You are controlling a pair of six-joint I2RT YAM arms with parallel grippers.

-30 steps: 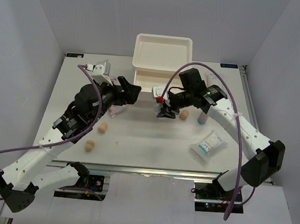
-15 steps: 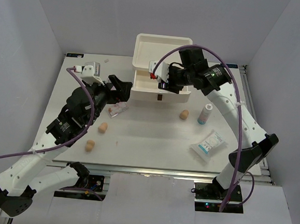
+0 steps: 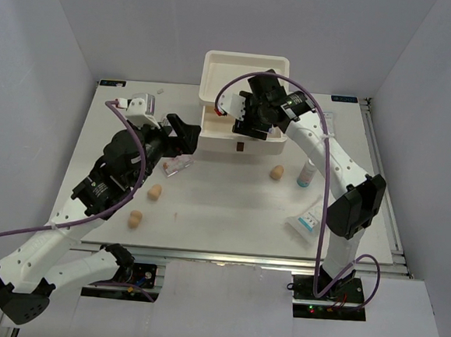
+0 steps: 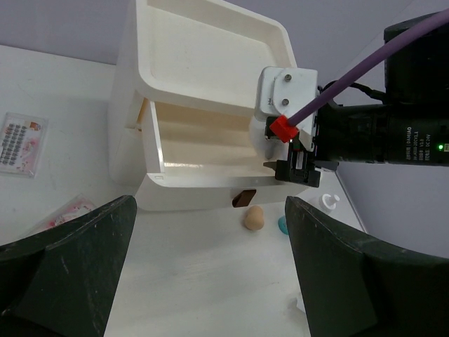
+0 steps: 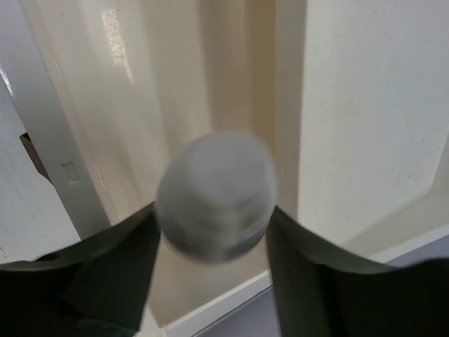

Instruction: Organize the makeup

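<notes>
Right gripper [image 3: 244, 125] swung off the table [image 3: 214, 210] to over the open drawer [image 4: 203, 188]
1 small white bottle [image 5: 214, 193] sits blurry between its fingers, drawer directly below. Can't tell if it's gripped or already dropping, but it looks nearly stowed. Left gripper [image 4: 210, 210] gapes wide and empty, facing the drawer.

We take this for a robotics lab cell, not a home; a white tabletop [image 3: 222, 207] is boxed in by plain pale panels [image 3: 37, 83]; a left arm [image 3: 107, 183] and a right arm [image 3: 342, 170] are bolted along its near edge on an aluminium rail [image 3: 203, 257]; purple cable [image 4: 365, 70] loops loose; exposed electronics [image 3: 317, 289] sit below that edge.
</notes>
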